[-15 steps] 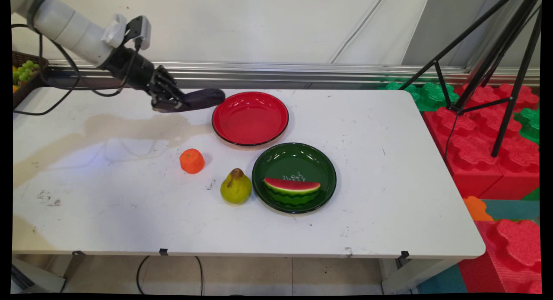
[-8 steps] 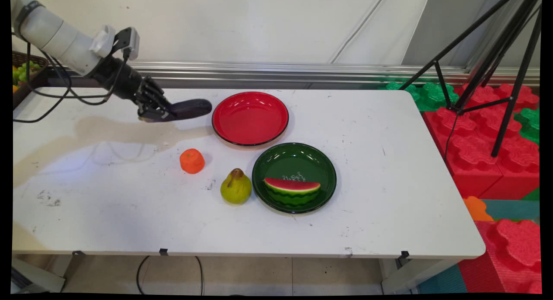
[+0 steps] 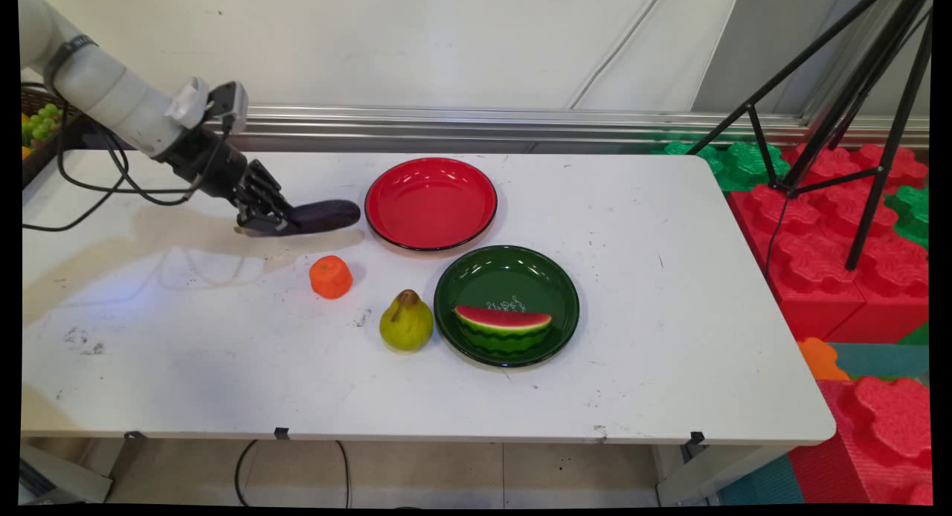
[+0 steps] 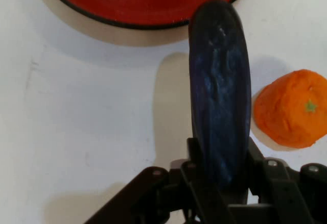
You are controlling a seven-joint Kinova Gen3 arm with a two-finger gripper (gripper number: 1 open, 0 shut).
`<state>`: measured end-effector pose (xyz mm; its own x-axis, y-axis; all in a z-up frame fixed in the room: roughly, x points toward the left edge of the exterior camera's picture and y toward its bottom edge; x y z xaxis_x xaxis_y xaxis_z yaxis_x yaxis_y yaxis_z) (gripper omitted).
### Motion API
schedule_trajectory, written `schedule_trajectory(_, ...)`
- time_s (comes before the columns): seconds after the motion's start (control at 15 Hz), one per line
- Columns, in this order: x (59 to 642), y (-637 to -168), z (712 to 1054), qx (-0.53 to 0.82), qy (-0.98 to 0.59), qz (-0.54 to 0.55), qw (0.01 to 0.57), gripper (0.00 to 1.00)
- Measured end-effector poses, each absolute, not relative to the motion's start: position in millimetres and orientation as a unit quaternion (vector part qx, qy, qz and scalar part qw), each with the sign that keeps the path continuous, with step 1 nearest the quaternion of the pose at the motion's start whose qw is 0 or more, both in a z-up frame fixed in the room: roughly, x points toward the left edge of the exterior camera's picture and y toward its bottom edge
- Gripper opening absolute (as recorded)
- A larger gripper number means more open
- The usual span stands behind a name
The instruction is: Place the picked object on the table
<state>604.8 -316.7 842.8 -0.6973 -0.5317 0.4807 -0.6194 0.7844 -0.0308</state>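
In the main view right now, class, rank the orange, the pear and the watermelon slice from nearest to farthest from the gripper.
The gripper holds an eggplant.
1. Orange: just below the gripper, toward the table's near side.
2. Pear: farther right and nearer the front edge.
3. Watermelon slice: farthest right, in the green plate.

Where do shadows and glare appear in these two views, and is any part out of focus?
Main view: the eggplant held by the end effector casts a soft shadow on the white table just beneath it; glare streaks the red plate and green plate. Hand view: the eggplant is slightly soft and its shadow falls to its left; the orange looks sharp.
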Motion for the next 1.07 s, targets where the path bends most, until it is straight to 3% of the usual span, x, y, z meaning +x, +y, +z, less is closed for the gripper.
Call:
schedule_trajectory(0.53, 601, -322, 810, 0.332, -0.916, 0.066, 0.215, 0.00)
schedule_trajectory(0.6, 601, -321, 807, 0.334, -0.916, 0.063, 0.213, 1.00)
schedule_trajectory(1.07, 604, -318, 798, 0.342, -0.912, 0.050, 0.219, 1.00)
